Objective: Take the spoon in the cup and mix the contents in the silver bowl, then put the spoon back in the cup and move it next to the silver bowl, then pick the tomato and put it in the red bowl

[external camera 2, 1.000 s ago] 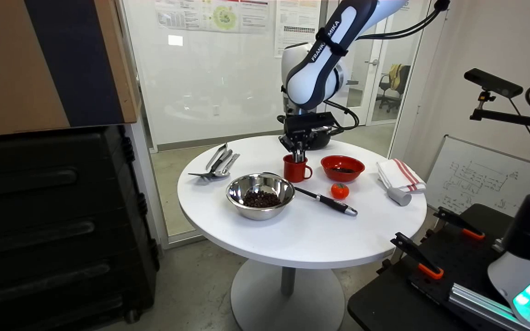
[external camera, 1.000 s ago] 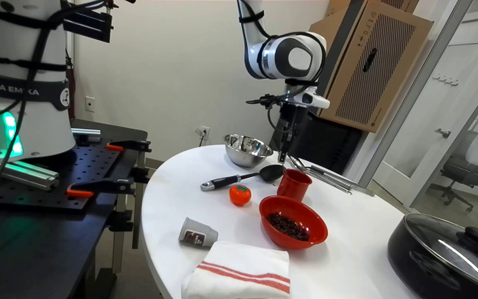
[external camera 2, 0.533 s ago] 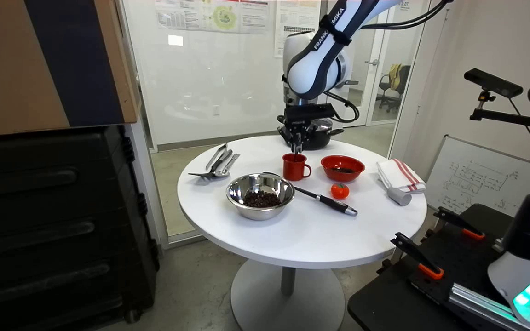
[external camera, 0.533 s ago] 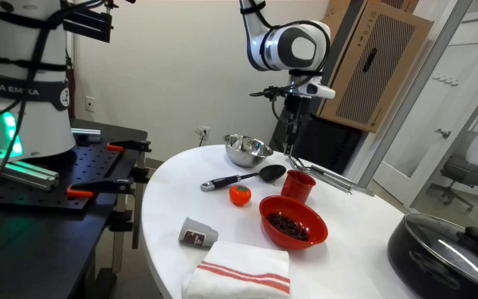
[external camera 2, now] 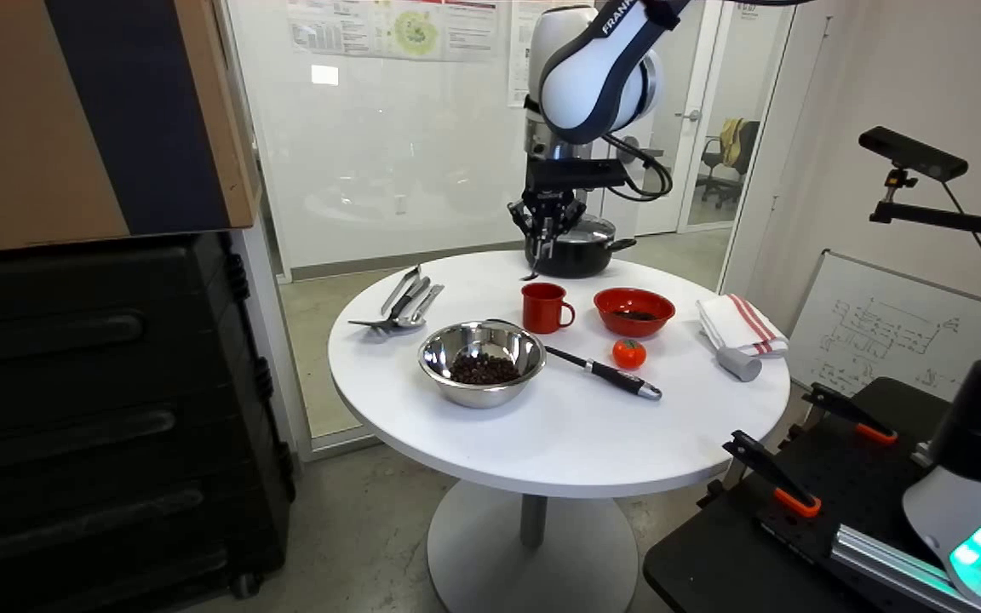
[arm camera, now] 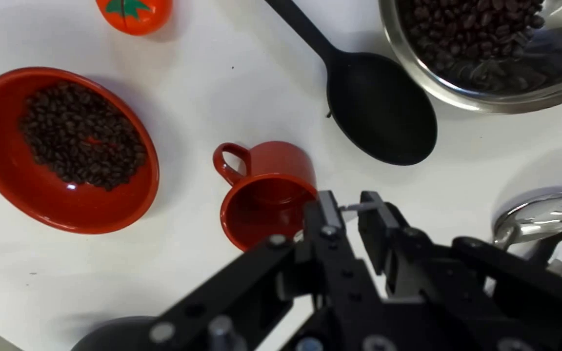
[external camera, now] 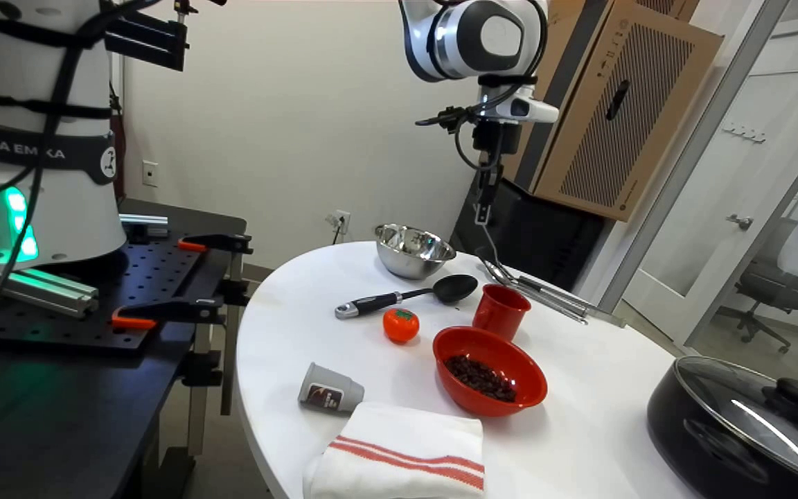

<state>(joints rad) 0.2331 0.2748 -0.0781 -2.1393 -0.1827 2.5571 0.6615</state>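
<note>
Jaws, one pair, at your command: raised over the worktop [external camera 2: 593, 443], closed to the thickness of a slim handle, which they pinch between the fingertips [arm camera: 331, 212].

Spoon [external camera: 490, 239], slender: in your jaws, head downward; in an exterior view you see that head just beyond the rim of the cup [external camera 2: 543, 311], outside it.

Cup, red, with handle: upright on the worktop, handle toward the red bowl [external camera 2: 633, 328]; in your wrist view the jaws hide part of it.

Red bowl, wide: upright, near the cup on its handle side, dark beans [arm camera: 81, 139] inside.

Silver bowl [external camera 2: 482, 397], shiny metal: upright, holding more dark beans.

Tomato [external camera 2: 629, 353], red-orange, green on top: on the worktop near the red bowl, outside it.

Serving spoon [external camera: 454, 288], black-headed: lying on the worktop, its head between the cup and the silver bowl, just beside the bowl's rim in your wrist view.

Metal kitchen tools [arm camera: 549, 213], grouped: on the worktop, across the cup from the red bowl.

Towel [external camera: 406, 443], white with red stripes: folded; just beside it you have a grey cup [external camera: 330, 389] on its side.

Pot [external camera: 724, 430], black, glass lid on: standing on the worktop, well apart from the silver bowl.
</note>
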